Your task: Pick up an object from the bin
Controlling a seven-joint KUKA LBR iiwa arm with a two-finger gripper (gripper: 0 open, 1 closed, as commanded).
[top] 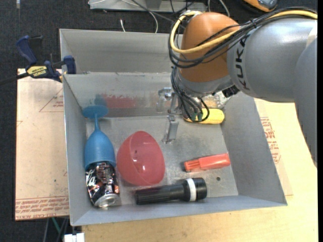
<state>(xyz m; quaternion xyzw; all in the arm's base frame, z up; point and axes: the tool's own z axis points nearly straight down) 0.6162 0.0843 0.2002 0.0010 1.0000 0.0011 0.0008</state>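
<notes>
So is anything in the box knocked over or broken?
Two things are tipped over. The blue plastic goblet lies on its side along the left wall of the grey metal bin, and the dark printed drink can lies on its side at the goblet's mouth. Nothing looks spilled or broken.

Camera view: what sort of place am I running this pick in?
Probably a robotics lab cell: a grey metal bin holding unrelated items like a blue plastic goblet and a pink plastic bowl, with loose cables on the dark floor behind.

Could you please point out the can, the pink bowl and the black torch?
can (102, 184), camera view, its side.
pink bowl (141, 158), camera view, inner wall.
black torch (166, 192), camera view, its barrel.
</notes>
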